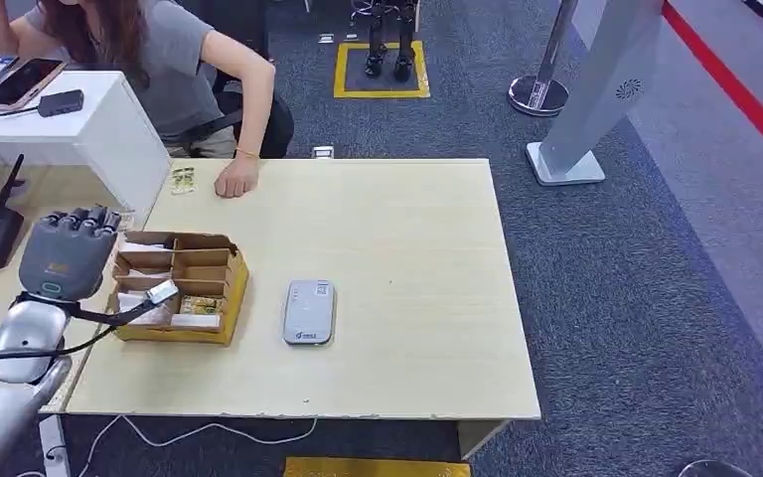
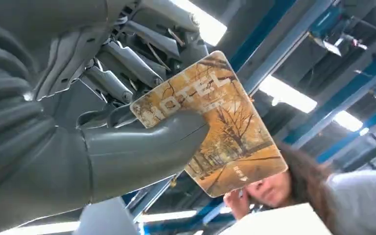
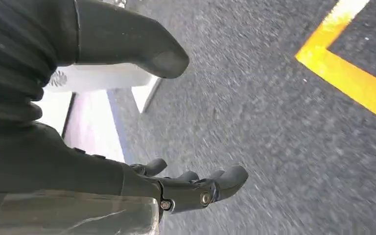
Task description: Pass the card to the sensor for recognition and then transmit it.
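Note:
My left hand (image 1: 68, 253) is raised over the table's left edge, beside the cardboard box (image 1: 181, 288). In the left wrist view it (image 2: 127, 127) pinches a hotel card (image 2: 220, 127) with an autumn-tree picture between thumb and fingers. The grey card sensor (image 1: 308, 312) lies flat on the table, right of the box. My right hand (image 3: 176, 186) hangs over dark carpet, fingers apart, holding nothing.
The cardboard box has compartments with more cards. A loose card (image 1: 183, 180) lies near the far left corner, by the hand (image 1: 235, 180) of a seated person. The light wooden table (image 1: 397, 238) is bare right of the sensor. A white desk (image 1: 79, 129) stands at left.

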`<state>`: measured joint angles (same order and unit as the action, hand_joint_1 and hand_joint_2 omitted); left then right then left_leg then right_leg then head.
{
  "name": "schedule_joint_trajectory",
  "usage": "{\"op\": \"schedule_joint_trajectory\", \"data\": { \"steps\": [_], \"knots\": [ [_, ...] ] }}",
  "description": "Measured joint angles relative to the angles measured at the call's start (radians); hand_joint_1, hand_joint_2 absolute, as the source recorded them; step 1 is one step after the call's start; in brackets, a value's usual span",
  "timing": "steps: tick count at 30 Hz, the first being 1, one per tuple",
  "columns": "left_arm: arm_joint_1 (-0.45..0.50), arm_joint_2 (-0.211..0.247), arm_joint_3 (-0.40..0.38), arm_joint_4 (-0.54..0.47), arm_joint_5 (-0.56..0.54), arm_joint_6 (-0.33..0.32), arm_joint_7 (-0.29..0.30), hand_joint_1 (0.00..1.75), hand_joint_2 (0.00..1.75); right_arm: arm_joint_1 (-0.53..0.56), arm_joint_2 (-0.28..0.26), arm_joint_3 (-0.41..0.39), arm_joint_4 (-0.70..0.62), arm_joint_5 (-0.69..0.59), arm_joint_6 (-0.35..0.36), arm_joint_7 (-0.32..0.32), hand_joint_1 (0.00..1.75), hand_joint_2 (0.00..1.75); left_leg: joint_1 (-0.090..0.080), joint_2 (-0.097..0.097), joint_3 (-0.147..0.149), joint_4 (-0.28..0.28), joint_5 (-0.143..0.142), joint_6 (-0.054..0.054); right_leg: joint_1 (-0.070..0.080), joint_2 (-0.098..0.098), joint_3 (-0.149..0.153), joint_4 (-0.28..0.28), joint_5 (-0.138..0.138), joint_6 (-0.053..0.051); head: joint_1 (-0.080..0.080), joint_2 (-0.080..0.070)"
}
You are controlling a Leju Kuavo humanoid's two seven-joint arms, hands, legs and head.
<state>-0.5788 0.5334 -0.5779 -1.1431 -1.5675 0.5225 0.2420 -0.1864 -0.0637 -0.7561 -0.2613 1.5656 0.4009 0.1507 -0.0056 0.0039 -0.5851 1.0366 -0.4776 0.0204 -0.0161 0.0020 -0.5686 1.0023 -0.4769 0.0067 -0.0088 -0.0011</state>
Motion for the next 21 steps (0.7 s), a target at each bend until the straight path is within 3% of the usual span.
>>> {"op": "schedule_joint_trajectory", "data": {
  "steps": [4,8,17,21],
  "knots": [
    [-0.073,-0.060,0.000,0.111,0.000,0.040,-0.036,1.75,1.75,-0.023,0.004,0.027,0.000,0.000,0.000,0.001,0.00,1.75,0.000,0.000,0.000,0.000,0.001,0.001,0.000,0.000,0.000,0.000,0.001,0.000,0.000,0.000],
    [-0.102,-0.092,0.000,0.165,0.000,0.044,-0.044,1.75,1.75,-0.028,0.006,0.039,0.000,0.000,0.000,0.001,0.00,1.75,-0.001,0.000,-0.001,0.000,0.001,0.001,0.000,0.000,0.000,0.000,0.001,0.000,0.000,0.000],
    [-0.112,-0.164,0.000,0.209,0.000,0.091,-0.092,1.75,1.75,-0.029,0.010,0.055,0.000,0.000,0.000,0.007,0.00,1.75,0.000,0.000,-0.001,0.000,0.001,0.001,0.000,0.000,0.000,0.000,0.001,0.000,0.000,0.000],
    [-0.113,-0.168,0.000,0.211,0.000,0.091,-0.096,1.75,1.75,-0.028,0.010,0.055,0.000,0.000,0.000,0.007,0.00,1.75,0.000,0.000,-0.001,0.000,0.001,0.001,0.000,0.000,0.000,0.000,0.001,0.000,0.000,0.000]
  ]
}}
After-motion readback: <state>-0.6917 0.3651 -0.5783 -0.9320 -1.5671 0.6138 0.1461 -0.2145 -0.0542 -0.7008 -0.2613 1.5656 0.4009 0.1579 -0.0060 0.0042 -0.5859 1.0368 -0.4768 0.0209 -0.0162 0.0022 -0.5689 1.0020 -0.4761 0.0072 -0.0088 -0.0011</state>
